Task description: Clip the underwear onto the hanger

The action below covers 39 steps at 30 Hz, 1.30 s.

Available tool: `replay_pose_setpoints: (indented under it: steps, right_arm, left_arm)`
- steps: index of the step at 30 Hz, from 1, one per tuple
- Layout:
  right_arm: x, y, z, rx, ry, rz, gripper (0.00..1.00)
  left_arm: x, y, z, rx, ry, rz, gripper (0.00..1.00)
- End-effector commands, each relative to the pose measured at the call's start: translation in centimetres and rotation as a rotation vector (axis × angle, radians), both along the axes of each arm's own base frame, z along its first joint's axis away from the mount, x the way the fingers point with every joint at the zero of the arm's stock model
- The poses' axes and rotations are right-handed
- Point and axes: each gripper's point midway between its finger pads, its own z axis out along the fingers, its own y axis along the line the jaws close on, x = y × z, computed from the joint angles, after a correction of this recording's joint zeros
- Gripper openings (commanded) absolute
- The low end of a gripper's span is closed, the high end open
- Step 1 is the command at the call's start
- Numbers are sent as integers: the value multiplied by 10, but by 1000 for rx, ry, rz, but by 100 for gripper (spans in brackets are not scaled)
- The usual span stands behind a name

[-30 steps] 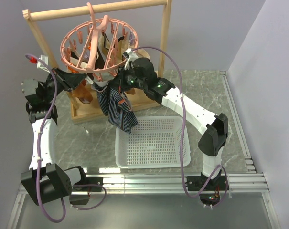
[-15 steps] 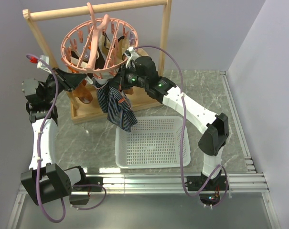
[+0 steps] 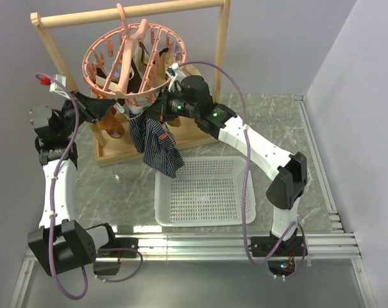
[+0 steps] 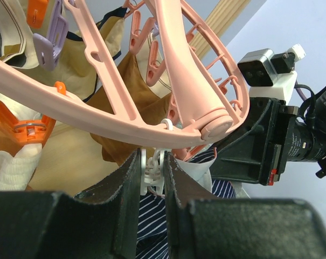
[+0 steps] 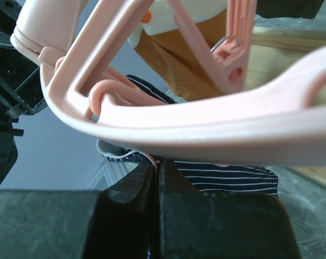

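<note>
**Reaching for the ring:** A wooden rack (image 3: 226,58) carries the hanger (image 3: 124,48) by its hook over the top bar, so the clips dangle within both arms' reach above a white basket (image 3: 203,192). In the overhead view the underwear (image 3: 156,142) hangs below the ring's 6 o'clock rim. Its tail droops toward 5 o'clock over the basket's far corner.

The right gripper (image 5: 156,178), jaws pressed together on the garment's top hem, holds it up at the rim, apparently to feed cloth into a clip. Striped fabric trails from its tips toward 3 o'clock.

The left gripper (image 4: 152,186) is clamped on a small pale clip (image 4: 151,170) under the ring (likely squeezing it open). The underwear sits just below it, at 6 o'clock.
</note>
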Motion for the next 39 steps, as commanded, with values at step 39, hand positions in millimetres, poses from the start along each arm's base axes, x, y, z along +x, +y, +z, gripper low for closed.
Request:
replay_pose_setpoints:
  steps: [39]
  right_arm:
    - [-12,20,55,175,-51,63,0]
  left_arm:
    - [-8,-5,3,7,-19,-20,0]
